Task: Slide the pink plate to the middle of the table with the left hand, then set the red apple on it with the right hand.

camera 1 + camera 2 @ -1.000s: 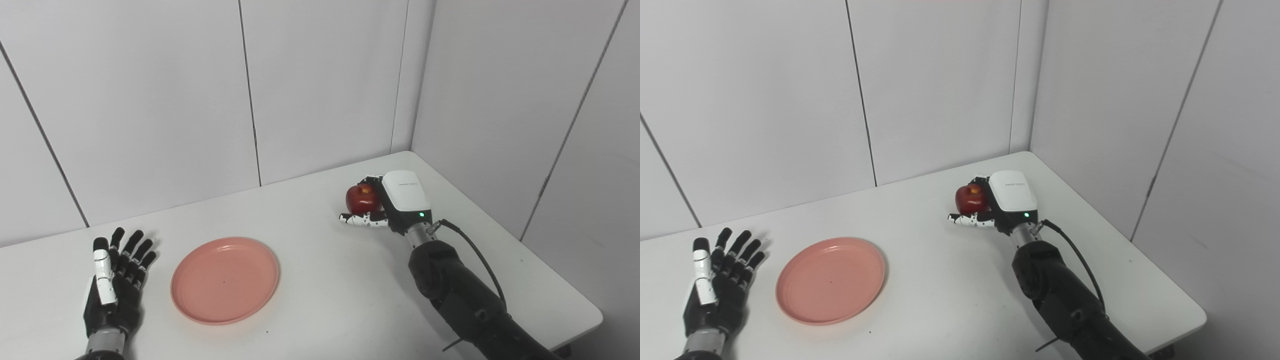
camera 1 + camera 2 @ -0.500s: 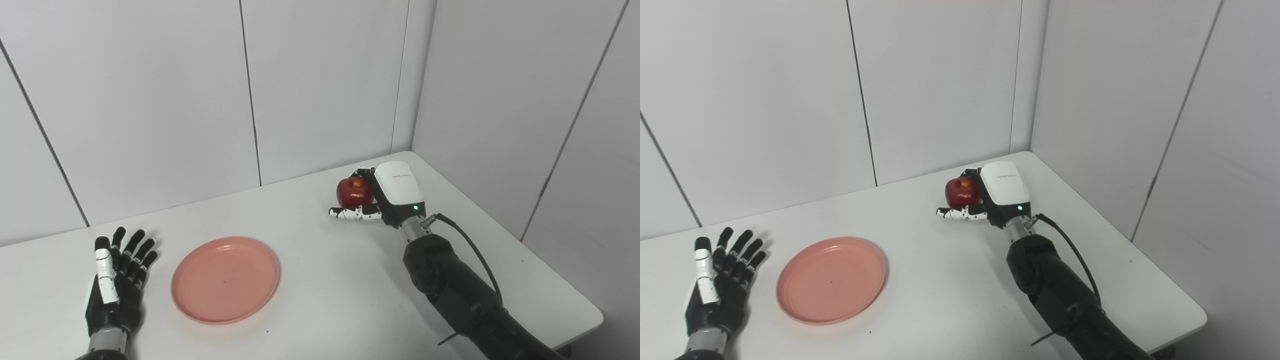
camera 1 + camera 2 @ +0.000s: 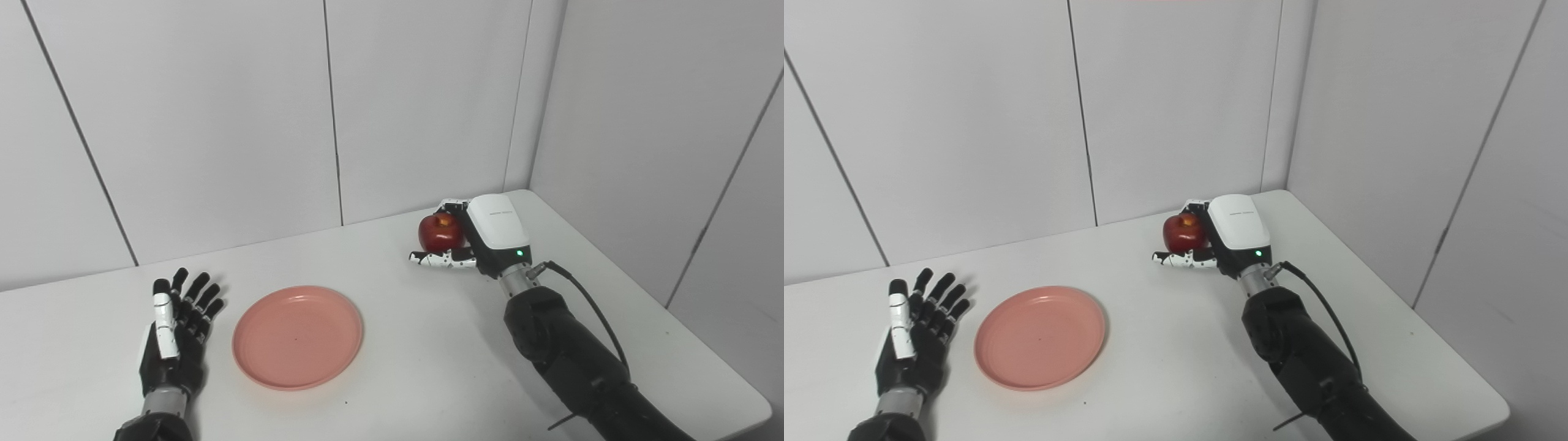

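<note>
A pink plate (image 3: 297, 335) lies flat on the white table, left of centre. Just to its left rests my left hand (image 3: 174, 337), open, fingers spread and pointing away, apart from the plate's rim. At the back right, my right hand (image 3: 474, 236) is shut on the red apple (image 3: 440, 233), with the thumb stretched out below the fruit and the fingers curled behind it. The apple looks lifted slightly off the table top. The same scene shows in the right eye view, with the plate (image 3: 1039, 336) and the apple (image 3: 1184, 233).
The white table (image 3: 416, 343) ends in a rounded corner at the front right. Grey wall panels close the back and right sides, close behind the apple. A black cable runs along my right forearm (image 3: 569, 355).
The camera has shifted, so the whole scene sits further right in the pictures. My right hand with the apple has risen a little and moved slightly left. The plate kept its place, but the left hand moved slightly right, closer to it.
</note>
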`<control>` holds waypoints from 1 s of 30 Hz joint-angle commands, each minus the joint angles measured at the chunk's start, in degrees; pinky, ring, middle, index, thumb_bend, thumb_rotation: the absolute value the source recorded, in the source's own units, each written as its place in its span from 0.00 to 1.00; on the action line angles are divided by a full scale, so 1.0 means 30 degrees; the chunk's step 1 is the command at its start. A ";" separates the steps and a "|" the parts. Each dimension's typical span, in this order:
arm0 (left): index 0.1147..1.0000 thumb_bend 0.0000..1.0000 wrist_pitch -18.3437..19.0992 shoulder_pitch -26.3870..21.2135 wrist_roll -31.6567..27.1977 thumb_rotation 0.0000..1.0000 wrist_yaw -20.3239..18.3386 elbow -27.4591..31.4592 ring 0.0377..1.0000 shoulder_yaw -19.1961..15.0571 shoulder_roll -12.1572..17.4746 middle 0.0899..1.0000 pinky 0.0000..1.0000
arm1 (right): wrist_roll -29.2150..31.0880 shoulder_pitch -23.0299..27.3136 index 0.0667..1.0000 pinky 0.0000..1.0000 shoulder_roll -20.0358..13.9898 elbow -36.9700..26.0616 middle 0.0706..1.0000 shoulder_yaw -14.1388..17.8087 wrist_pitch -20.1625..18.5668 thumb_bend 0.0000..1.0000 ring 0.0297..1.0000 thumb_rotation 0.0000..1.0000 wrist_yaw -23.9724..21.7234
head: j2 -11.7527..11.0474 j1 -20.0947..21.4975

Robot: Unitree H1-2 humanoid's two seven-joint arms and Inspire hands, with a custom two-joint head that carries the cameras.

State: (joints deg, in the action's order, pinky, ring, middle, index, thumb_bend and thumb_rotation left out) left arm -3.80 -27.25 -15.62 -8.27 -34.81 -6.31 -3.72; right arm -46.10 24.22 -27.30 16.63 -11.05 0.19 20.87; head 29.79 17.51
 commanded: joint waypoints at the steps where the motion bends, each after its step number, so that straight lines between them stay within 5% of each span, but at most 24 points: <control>1: 0.93 0.67 0.2001 0.0930 0.0321 0.96 0.0778 -0.0768 0.87 0.0191 -0.0506 0.89 0.88 | 0.0030 0.1234 0.37 0.13 -0.0044 -0.0684 0.22 0.0053 0.0727 0.56 0.16 0.68 0.0133 | 0.0010 -0.0414; 30: 0.90 0.72 0.0956 0.0742 0.1372 0.93 0.1967 -0.1604 0.84 0.0522 -0.2033 0.86 0.85 | 0.0424 0.1462 0.39 0.13 0.0047 -0.1883 0.23 -0.0611 0.3043 0.57 0.16 0.64 -0.1383 | 0.0182 -0.4952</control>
State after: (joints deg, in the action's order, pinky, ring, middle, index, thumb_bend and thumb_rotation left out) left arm -4.54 -27.69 -11.86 -4.04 -35.62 -4.62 -9.06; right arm -45.69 25.51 -26.39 13.33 -13.81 7.03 16.53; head 30.32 2.90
